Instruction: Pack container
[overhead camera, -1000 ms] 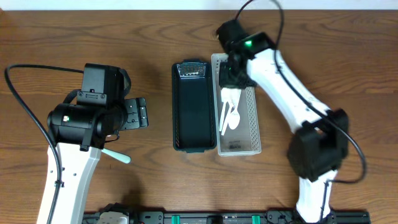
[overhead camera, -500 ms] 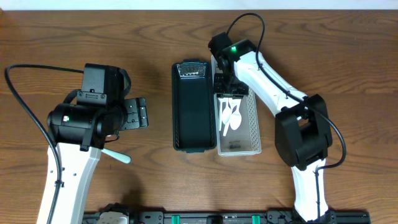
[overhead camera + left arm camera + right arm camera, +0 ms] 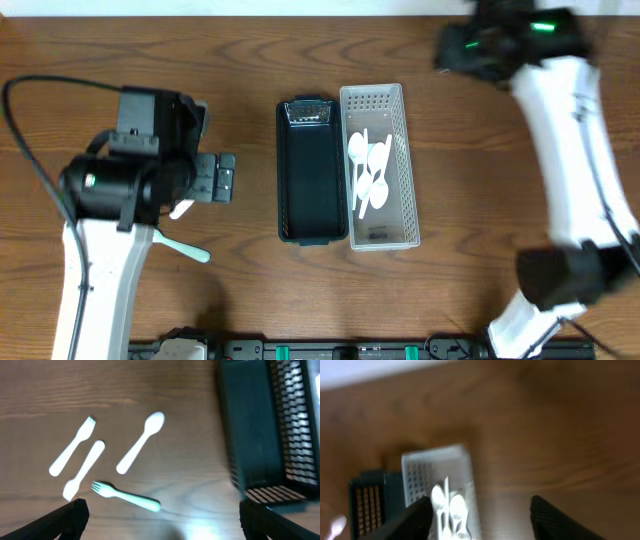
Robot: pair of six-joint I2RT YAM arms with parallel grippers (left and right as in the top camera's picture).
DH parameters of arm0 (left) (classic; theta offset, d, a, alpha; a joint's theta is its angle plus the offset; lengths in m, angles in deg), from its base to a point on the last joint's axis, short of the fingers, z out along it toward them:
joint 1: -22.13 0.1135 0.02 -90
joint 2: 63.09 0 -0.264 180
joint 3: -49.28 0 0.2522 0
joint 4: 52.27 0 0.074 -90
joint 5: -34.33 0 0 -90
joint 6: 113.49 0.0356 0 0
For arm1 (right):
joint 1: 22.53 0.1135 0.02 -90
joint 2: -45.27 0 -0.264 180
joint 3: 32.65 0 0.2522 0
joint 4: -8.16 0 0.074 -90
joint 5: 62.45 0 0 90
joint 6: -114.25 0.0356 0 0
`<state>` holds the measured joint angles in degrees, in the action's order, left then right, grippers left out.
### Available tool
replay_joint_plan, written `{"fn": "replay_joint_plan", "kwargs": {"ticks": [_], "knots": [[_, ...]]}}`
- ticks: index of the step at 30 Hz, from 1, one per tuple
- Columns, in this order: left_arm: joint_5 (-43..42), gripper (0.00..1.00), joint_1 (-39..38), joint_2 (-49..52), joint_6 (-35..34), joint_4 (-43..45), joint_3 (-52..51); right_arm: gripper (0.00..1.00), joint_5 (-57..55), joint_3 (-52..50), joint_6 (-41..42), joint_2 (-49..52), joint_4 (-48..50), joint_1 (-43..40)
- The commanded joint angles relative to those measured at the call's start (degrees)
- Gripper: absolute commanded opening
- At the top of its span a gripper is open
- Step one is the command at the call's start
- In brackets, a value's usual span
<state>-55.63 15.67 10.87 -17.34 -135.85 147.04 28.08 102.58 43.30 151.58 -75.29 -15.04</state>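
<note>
A white perforated container [image 3: 386, 234] holds several white spoons [image 3: 372, 178], with a dark container [image 3: 310, 190] against its left side. My right gripper [image 3: 447, 54] is blurred at the back right, away from both, open and empty; in its wrist view the gripper [image 3: 480, 522] looks down on the white container [image 3: 417, 467] and spoons [image 3: 449, 506]. My left gripper [image 3: 226, 180] stands wide open over the table on the left. Below the gripper [image 3: 160, 525] lie a mint fork [image 3: 127, 496], a white spoon [image 3: 141, 442], a white fork [image 3: 72, 452] and another white utensil [image 3: 84, 470].
The dark container [image 3: 255, 425] fills the right of the left wrist view. In the overhead view the mint fork [image 3: 185, 247] pokes out from under the left arm, which hides most of the loose cutlery. Bare wooden table surrounds both containers.
My right arm has swung up and back from the white container to the far right corner, its jaws opening; another spoon now lies in the container. My left gripper widened and shifted slightly left.
</note>
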Motion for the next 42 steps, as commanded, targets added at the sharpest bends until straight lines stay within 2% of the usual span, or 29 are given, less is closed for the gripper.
{"fn": "replay_joint_plan", "kwargs": {"ticks": [1, 9, 19, 25, 34, 42], "knots": [[0.7, 0.98, 2.4, 7.6, 6.2, 2.4, 0.2, 0.71, -0.5, 0.5, -3.5, -4.0, -2.6, -4.3], [0.7, 0.98, 3.7, 25.4, 17.4, 12.2, 0.2, 0.74, -0.7, -0.2, -4.7, -4.9, -9.6, -9.1], [0.7, 0.99, 4.0, 41.2, 26.3, 9.4, -0.3, 0.74, -4.6, -0.5, -5.0, -4.9, -11.6, -9.0], [-0.1, 0.99, 6.0, 43.9, 27.3, 10.7, -0.3, 0.74, -6.3, -0.5, -5.0, -4.9, -12.5, -9.0], [-7.6, 0.98, 8.9, 43.9, 32.8, 13.0, -0.3, 0.73, -7.6, -0.5, -4.3, -4.9, -12.7, -9.0], [-8.5, 0.98, 8.9, 44.0, 34.0, 16.5, -1.1, 0.72, -7.6, -0.5, -4.3, -4.9, -13.0, -9.0]]}}
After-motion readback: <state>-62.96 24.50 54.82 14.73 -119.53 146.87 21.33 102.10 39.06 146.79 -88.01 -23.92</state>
